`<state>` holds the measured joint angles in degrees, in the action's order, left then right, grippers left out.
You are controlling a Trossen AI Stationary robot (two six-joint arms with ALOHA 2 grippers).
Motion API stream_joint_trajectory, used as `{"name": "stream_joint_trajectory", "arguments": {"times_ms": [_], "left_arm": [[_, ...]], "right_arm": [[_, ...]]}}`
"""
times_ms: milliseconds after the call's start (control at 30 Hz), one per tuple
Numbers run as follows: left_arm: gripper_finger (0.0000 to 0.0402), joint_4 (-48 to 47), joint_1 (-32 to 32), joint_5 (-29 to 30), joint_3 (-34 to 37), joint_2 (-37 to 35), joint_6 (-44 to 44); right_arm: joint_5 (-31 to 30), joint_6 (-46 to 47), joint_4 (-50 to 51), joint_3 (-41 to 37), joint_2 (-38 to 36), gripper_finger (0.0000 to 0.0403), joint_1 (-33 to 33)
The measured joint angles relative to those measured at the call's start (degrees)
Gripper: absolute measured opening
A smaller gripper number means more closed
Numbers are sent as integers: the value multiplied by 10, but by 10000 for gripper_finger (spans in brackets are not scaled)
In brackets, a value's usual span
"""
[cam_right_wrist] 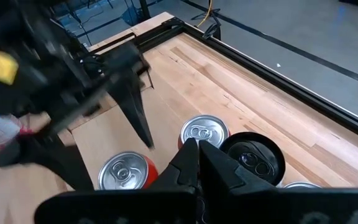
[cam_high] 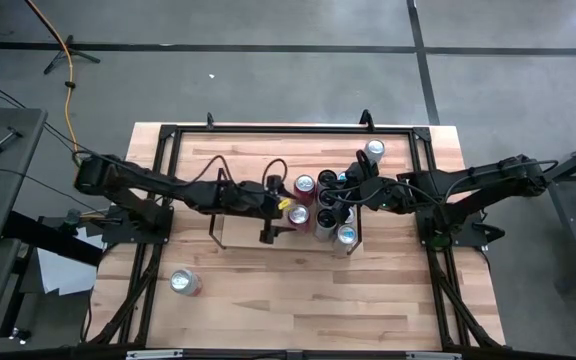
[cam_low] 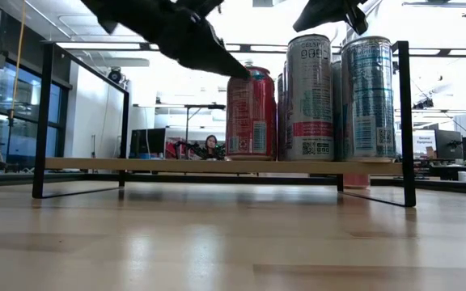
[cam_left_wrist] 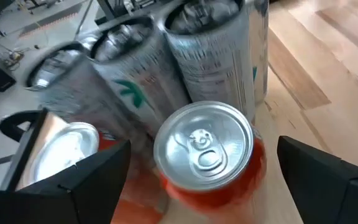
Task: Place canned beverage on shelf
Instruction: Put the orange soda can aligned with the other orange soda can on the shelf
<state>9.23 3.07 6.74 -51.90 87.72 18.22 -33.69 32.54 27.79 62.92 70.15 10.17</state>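
Observation:
On the light-wood shelf (cam_high: 238, 232) stand several cans: a red can (cam_left_wrist: 204, 149), a second red one (cam_left_wrist: 67, 149) beside it, and tall silver cans (cam_low: 310, 97) behind. My left gripper (cam_left_wrist: 204, 183) is open above the first red can, its fingers well apart on either side of it and clear of it. That can rests upright on its base on the shelf board (cam_low: 176, 165). My right gripper (cam_right_wrist: 194, 155) hovers shut over the cans at the shelf's right end (cam_high: 353, 188), nothing between its fingers.
One can (cam_high: 183, 283) stands on the tabletop near the front left, and another (cam_high: 373, 150) stands toward the far right. Black rails (cam_high: 168, 135) frame the table. The shelf's left half (cam_low: 95, 164) is bare board, with a black wire frame (cam_low: 43, 121) at its end.

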Motion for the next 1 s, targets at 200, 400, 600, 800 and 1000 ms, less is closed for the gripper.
{"name": "stream_joint_trajectory", "arguments": {"times_ms": [200,400,600,800,1000], "left_arm": [[356,-65,0,2,0,-83,-15],[356,-83,3,-3,0,-185,-141],[356,-56,22,-22,0,-302,-320],[356,-36,26,-21,0,-364,-404],[356,-31,26,11,0,-375,-407]], "right_arm": [[0,-11,0,0,0,0,0],[0,-15,-4,0,0,0,0],[-1,-23,-64,0,3,0,0],[6,-106,-177,0,22,0,-5],[143,-196,-298,0,48,0,-28]]}}
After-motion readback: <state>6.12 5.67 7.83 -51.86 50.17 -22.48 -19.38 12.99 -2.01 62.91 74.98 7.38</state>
